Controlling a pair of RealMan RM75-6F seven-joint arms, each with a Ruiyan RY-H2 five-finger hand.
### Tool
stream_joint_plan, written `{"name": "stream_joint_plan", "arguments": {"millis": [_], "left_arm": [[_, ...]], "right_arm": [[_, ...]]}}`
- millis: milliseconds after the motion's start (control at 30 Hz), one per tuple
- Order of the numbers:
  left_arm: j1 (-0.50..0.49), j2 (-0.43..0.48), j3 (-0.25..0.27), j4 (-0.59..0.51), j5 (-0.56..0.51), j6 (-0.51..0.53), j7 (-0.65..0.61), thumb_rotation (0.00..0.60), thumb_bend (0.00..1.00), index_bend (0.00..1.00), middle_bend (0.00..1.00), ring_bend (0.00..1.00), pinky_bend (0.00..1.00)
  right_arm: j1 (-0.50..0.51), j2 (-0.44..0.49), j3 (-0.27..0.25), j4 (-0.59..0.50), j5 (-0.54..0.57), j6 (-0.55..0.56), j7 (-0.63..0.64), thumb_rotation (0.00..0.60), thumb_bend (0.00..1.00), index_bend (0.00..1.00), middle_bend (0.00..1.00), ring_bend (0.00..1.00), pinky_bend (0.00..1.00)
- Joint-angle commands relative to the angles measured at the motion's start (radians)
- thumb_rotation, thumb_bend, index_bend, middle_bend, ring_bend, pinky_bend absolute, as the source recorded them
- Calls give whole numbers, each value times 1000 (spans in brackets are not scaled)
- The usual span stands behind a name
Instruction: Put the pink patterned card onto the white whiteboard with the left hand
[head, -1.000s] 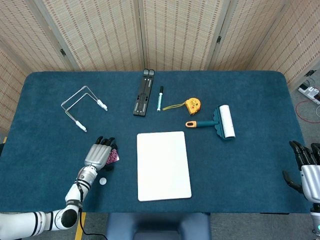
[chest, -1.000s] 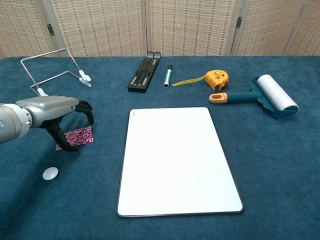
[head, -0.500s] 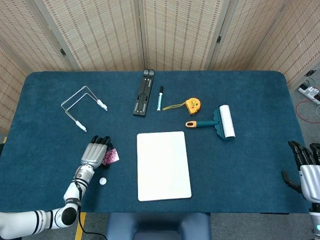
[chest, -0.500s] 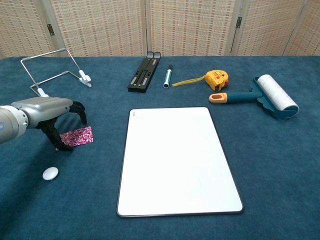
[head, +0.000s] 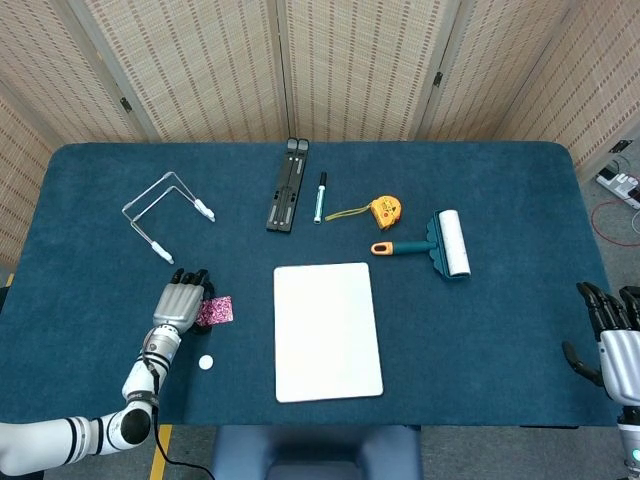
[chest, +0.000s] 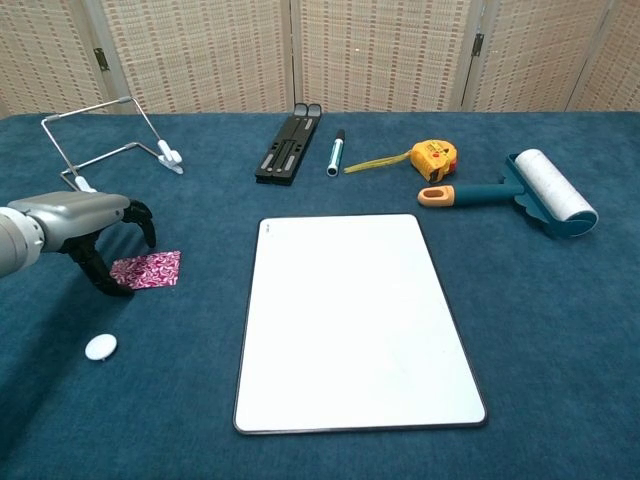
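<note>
Left hand (chest: 85, 235) is low over the blue surface (head: 500, 330), fingers curled down and apart, holding nothing; its dark fingertips (chest: 113, 285) sit just left of the pink patterned card (chest: 148, 269). Card lies flat on the surface, well left of the white whiteboard (chest: 350, 320). Small white disc (chest: 100, 346) lies near the card. Right hand (head: 612, 335) is at the right edge, fingers spread, empty.

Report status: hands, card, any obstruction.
Left hand open beside pink patterned card, not gripping. Right hand idle at table edge. Card flat on cloth, off white whiteboard. Path between clear.
</note>
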Motion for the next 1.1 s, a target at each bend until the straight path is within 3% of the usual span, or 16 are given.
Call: {"name": "stream_joint_plan", "arguments": {"millis": [33,800,1100], "left_arm": [[-3,2,0,-3,-11,-2,5,600,243,326,120,150,0],[-9,7,13,-19,21,-2,-26,600,280,431,154,177,0],[-16,68,1,-135,94,5,-51,600,279,436,160,177,0]], "right_arm": [[0,1,0,0,-1,0,0,600,367,6,119,142,36],[-2,-3,2,10,6,-1,10,600,367,10,120,142,36],[-1,-1,2,8,3,-1,9,600,368,12,120,143,36]]}}
